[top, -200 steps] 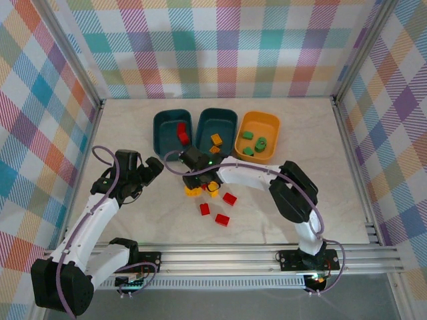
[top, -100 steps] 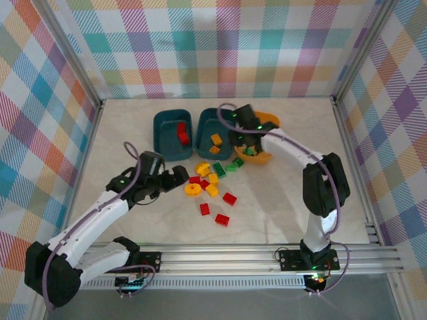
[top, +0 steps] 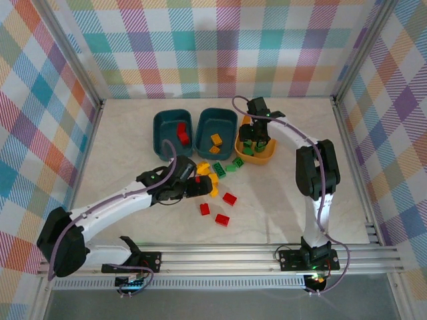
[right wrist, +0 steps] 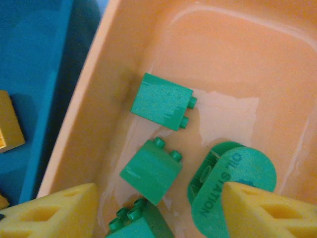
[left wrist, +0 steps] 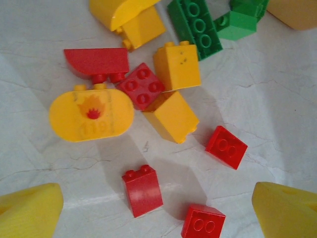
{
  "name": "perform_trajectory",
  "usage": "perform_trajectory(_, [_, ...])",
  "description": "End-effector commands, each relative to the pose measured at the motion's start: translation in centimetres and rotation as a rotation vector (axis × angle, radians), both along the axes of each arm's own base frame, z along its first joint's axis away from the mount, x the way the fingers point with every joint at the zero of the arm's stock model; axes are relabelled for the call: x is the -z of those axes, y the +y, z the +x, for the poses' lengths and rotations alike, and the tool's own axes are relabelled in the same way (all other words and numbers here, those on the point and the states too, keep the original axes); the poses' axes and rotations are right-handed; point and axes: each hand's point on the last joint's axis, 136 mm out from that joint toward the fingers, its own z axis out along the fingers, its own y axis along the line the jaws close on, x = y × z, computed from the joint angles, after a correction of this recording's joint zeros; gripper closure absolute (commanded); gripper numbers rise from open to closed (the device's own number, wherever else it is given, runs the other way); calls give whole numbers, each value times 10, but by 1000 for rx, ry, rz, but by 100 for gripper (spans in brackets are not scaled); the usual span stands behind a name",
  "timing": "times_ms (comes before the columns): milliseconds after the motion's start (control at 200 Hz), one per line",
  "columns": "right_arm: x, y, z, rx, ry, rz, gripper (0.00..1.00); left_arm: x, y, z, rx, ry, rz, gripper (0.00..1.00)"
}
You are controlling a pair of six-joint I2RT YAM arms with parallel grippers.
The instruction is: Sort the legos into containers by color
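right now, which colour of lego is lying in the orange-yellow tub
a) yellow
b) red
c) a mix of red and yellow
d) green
d: in the right wrist view, green bricks lie on the floor of the orange-yellow tub, and no other colour lies in it.

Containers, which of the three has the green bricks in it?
The orange-yellow tub, rightmost of the row, holds the green bricks. The left teal tub holds a red piece, and the middle teal tub holds yellow bricks.
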Motion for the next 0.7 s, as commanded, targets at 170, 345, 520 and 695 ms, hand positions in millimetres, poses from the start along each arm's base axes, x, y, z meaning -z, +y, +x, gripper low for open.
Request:
perform_trajectory(170, [-50,-8,-39,40,-88,96,30,5,-33,-13,198,-16,141,8])
perform_trajectory(345, [-35,-22,-85,70,-56,134,30,19,-62,-36,414,-18,280,13])
perform_trajectory(520, [-23,-38,-115,89,-37,108,30,39,-85,-62,571,81,332,15])
perform_trajectory(695, [-19,-43,-122,106,-38,101,28,61,-98,-76,566,169,369,17])
